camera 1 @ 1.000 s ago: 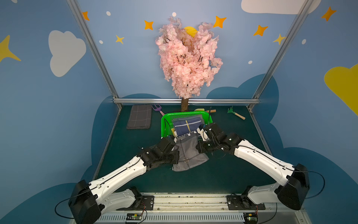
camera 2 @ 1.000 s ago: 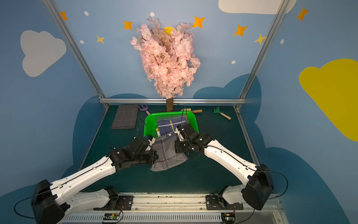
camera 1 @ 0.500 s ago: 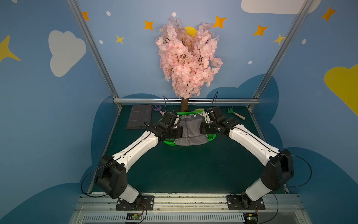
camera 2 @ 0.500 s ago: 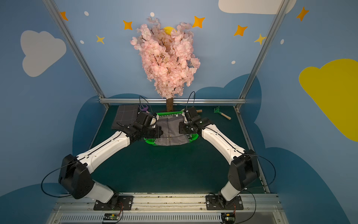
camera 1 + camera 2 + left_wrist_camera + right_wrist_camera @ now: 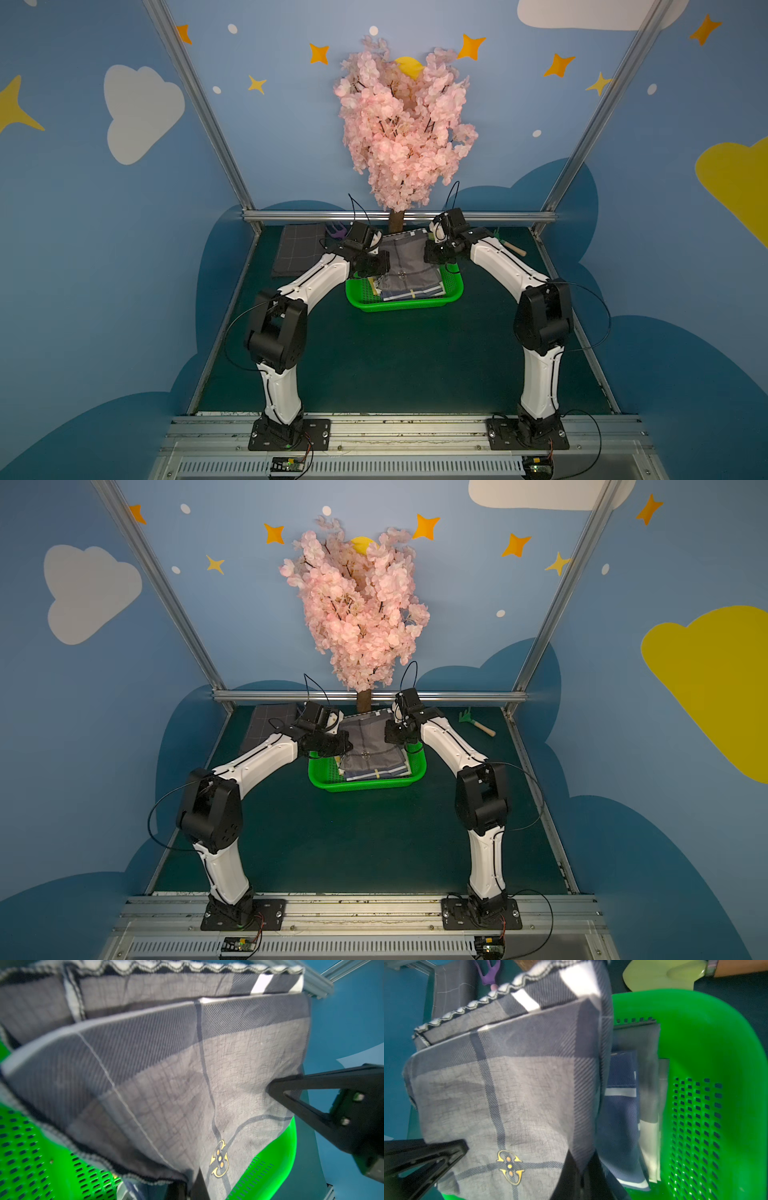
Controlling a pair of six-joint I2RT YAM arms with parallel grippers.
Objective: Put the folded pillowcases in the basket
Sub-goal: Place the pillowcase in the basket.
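The pillowcase (image 5: 409,259) is held stretched over the basket (image 5: 399,306) between the two hands. Its longer side appears to run from the near side of the tabletop (image 5: 395,361) to the far side. The end with the wavy stitched hem is pointed away, toward the trunk of the tree (image 5: 397,220), and reaches past the basket's far rim. The end with the small gold emblem is turned toward the robot and is seen within the rim. Whether the folded cloths (image 5: 623,1105) below are touched cannot be told.

The left hand (image 5: 463,1147) is closed tight on the pillowcase's left edge and the right hand (image 5: 272,1087) is pinched shut on its right edge, both near the emblem end.

The pillowcase is made of thin grey woven fabric, folded flat in several layers and crossed by dark blue lines, with bands of diagonal ribbing and white bars at the hem. The basket is moulded in glossy bright green plastic, rectangular with rounded corners and a rolled rim. Its walls and bottom are pierced by rows of small slots. The folded cloths in it are navy with white stripes, and pale.
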